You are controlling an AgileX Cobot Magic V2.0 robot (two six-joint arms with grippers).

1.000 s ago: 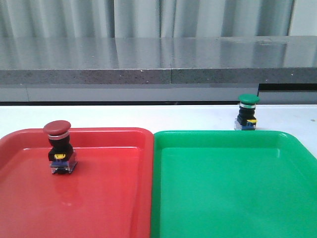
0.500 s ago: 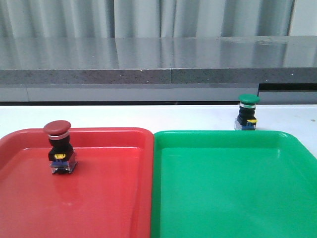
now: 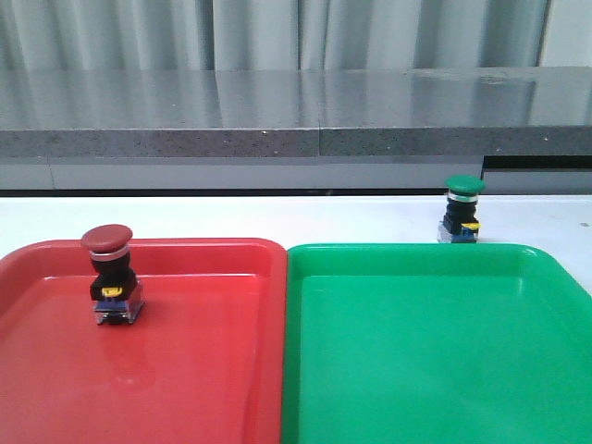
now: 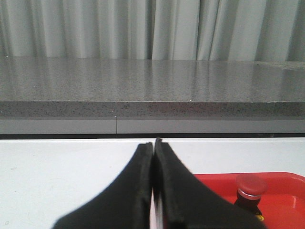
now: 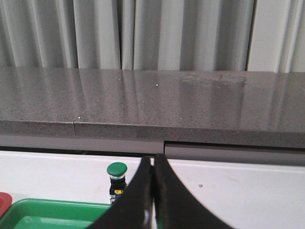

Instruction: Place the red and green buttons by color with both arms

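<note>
The red button [image 3: 112, 277] stands upright inside the red tray [image 3: 213, 370], near its far left part; its cap also shows in the left wrist view, red button [image 4: 251, 186]. The green button [image 3: 462, 211] stands upright on the white table just beyond the far edge of the green tray [image 3: 435, 370]; the right wrist view shows the green button [image 5: 117, 179] too. My left gripper [image 4: 153, 144] is shut with nothing in it, off to the side of the red button. My right gripper [image 5: 153, 159] is shut and empty, high above the table. Neither arm appears in the front view.
The two trays lie side by side at the table's near edge. Behind the white table [image 3: 277, 217] runs a grey stone ledge [image 3: 296, 116] with grey curtains above it.
</note>
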